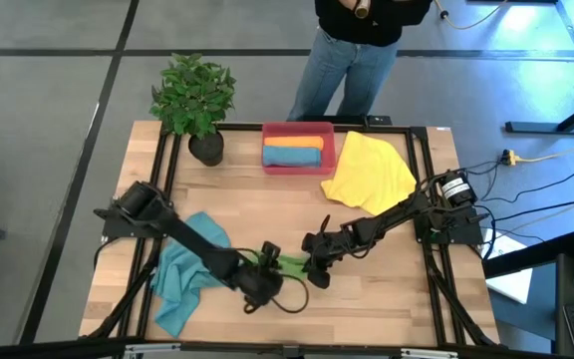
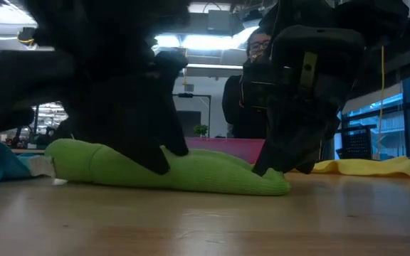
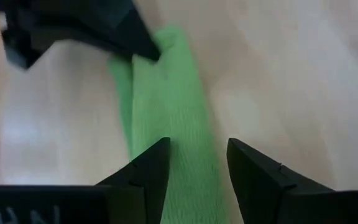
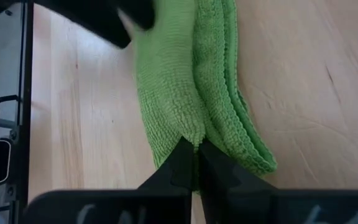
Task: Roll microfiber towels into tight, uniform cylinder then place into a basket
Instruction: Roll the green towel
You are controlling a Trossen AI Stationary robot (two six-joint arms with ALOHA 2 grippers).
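A green microfiber towel (image 1: pixel 289 261), loosely rolled into a long soft sausage (image 2: pixel 205 174), lies on the table near its front edge. My right gripper (image 4: pixel 194 165) is shut on the roll's right end (image 1: pixel 315 269). My left gripper (image 3: pixel 194 165) stands part open over the roll's middle, one finger on either side of the green cloth. The red-pink basket (image 1: pixel 329 150) at the far edge holds an orange roll and a blue roll. My right gripper pinches a fold of the green towel (image 4: pixel 190 138) at the roll's right end between its two fingertips. The fingers slant down from the table's right and lie along the roll. The roll rests on the table. My left gripper's fingers (image 3: pixel 154 163) straddle the roll's middle; whether they touch it, I cannot tell.
A yellow towel (image 1: pixel 369 172) lies spread at the far right, and a teal towel (image 1: pixel 182 274) lies crumpled at the near left beside the left arm. A potted plant (image 1: pixel 195 100) stands at the far left. A person (image 1: pixel 352 50) stands behind the far edge.
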